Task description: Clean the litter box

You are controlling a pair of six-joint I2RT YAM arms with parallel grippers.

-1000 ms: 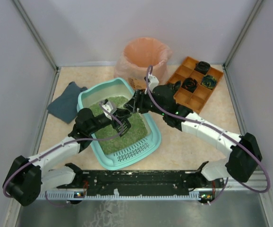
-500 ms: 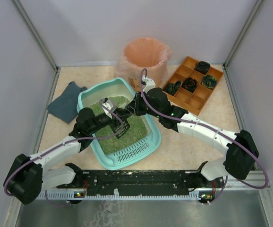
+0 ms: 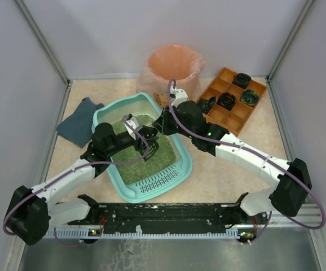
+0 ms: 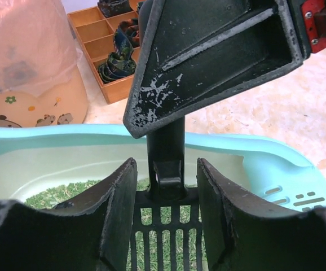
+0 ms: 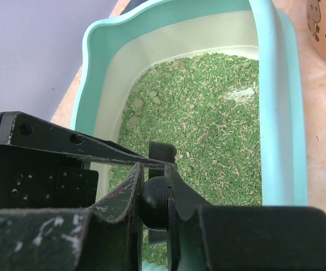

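You have the table [image 3: 230, 175] in front of you, walled in by plain panels; the litter box [image 3: 152, 186] sits left of centre on it, its slotted ledge towards the arm bases and green litter [image 3: 132, 166] across its floor; in the right wrist view a few rounder clumps lie in the litter near the box's far wall.

Both arms reach in over the box, the left arm [image 3: 67, 175] from its near left and the right arm [image 3: 247, 158] from its right; they meet above the litter.

Behind the box stands a round bin [image 3: 171, 65] with a peach liner, just beside the box's far corner; right of it lies an orange compartmented tray [image 3: 230, 118], with dark rounded items [image 3: 227, 100] in several compartments; a grey-blue cloth [image 3: 79, 121] lies on the table left of the box, close to its rim.

A black slotted scoop [image 4: 164, 223] hangs over the litter between the two wrists; your right gripper [image 5: 154, 195] is clamped on its rounded handle; your left gripper [image 4: 166, 175] has its fingers spread, the scoop's neck standing between them with a gap on each side; you cannot tell whether they touch the edges of the slotted head lower down.
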